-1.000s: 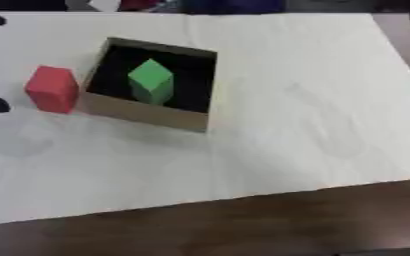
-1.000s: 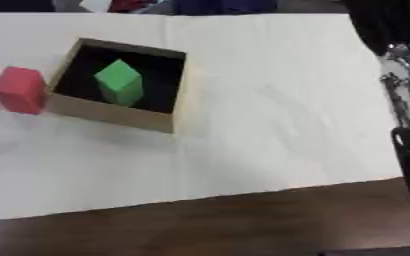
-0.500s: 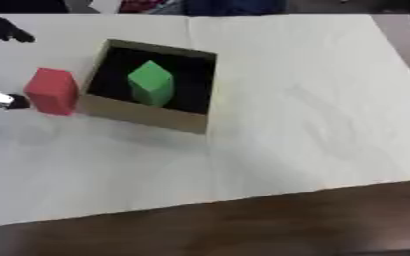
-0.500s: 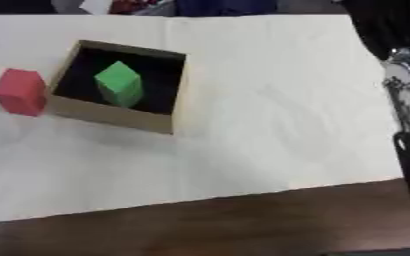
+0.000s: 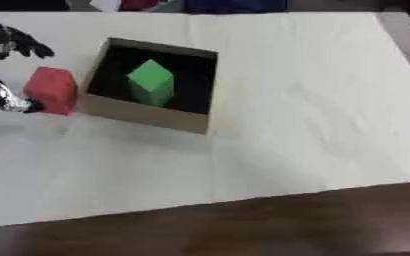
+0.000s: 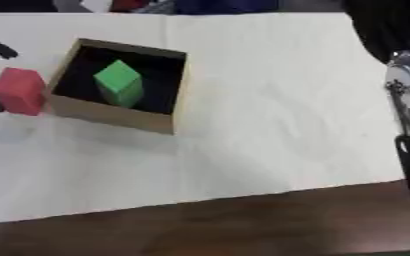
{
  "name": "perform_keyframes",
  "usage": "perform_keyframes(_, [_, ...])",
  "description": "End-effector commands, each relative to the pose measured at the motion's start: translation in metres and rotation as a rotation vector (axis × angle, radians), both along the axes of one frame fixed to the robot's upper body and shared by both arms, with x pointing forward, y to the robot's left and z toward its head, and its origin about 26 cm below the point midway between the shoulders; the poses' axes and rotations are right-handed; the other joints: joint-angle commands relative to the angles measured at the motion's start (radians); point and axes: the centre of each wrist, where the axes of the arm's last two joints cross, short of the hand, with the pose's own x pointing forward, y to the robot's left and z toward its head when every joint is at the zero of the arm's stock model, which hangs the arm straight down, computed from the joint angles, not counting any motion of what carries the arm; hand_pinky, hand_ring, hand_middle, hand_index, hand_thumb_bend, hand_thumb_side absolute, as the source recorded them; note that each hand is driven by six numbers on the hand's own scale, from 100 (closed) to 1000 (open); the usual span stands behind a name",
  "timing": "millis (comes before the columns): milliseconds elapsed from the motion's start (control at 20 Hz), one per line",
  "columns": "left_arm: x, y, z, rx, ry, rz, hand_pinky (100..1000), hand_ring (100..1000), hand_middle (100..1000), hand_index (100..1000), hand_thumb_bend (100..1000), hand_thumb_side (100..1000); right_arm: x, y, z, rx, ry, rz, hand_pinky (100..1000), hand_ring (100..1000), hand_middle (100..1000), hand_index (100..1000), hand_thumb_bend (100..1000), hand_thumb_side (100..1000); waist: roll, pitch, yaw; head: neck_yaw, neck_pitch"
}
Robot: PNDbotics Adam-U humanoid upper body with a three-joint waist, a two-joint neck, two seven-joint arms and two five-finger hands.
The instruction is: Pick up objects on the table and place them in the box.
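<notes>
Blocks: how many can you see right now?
2. The green block stands inside the box; the red block is on the table just left of it. None seem hidden.

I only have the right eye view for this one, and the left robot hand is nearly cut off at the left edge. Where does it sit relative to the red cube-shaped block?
Observer: The left eye view shows more of the left robot hand. Its dark fingers hang just beyond the far side of the red cube-shaped block, with a gap between them.
Operator: Anything on the near side?
Observer: Yes. A silver, black-tipped part of the same hand reaches the block's lower left edge, so the hand brackets the block without closing on it. I cannot tell whether that tip touches.
</notes>
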Motion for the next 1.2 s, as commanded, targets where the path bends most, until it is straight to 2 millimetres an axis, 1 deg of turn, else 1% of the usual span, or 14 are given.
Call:
perform_keyframes(50, [0.0,0.003,0.012,0.032,-0.045,0.022,816,884,850,989,466,560,-0.004,0.0,0.008,-0.005,-0.026,0.01,1000,870,857,1000,100,998,0.003,-0.016,-0.002,0.005,-0.015])
perform_keyframes(450, [0.007,0.006,0.007,0.035,-0.073,0.037,833,902,867,995,464,552,-0.004,0.0,0.007,-0.008,-0.021,0.01,1000,868,852,1000,100,1000,0.003,-0.011,-0.004,0.007,-0.023])
perform_keyframes(500, [0.008,0.006,0.006,0.038,-0.071,0.038,841,908,879,1000,446,532,-0.004,0.0,0.007,-0.008,-0.022,0.011,1000,866,849,1000,100,1000,0.002,-0.008,-0.006,0.007,-0.024])
perform_keyframes(650, [0.009,0.005,0.004,0.053,-0.077,0.043,837,904,873,1000,428,520,-0.004,0.001,0.008,-0.008,-0.023,0.013,1000,865,846,1000,100,1000,0.001,-0.002,-0.01,0.01,-0.029])
perform_keyframes(900, [0.012,0.006,0.002,0.074,-0.097,0.055,847,907,872,1000,423,521,-0.004,0.002,0.008,-0.009,-0.021,0.017,1000,863,843,1000,100,1000,0.002,0.005,-0.016,0.011,-0.037])
perform_keyframes(1200, [0.017,0.009,-0.004,0.101,-0.098,0.085,849,900,859,989,395,525,-0.004,0.003,0.008,-0.01,-0.019,0.027,1000,863,843,1000,100,1000,0.001,0.014,-0.026,0.017,-0.052])
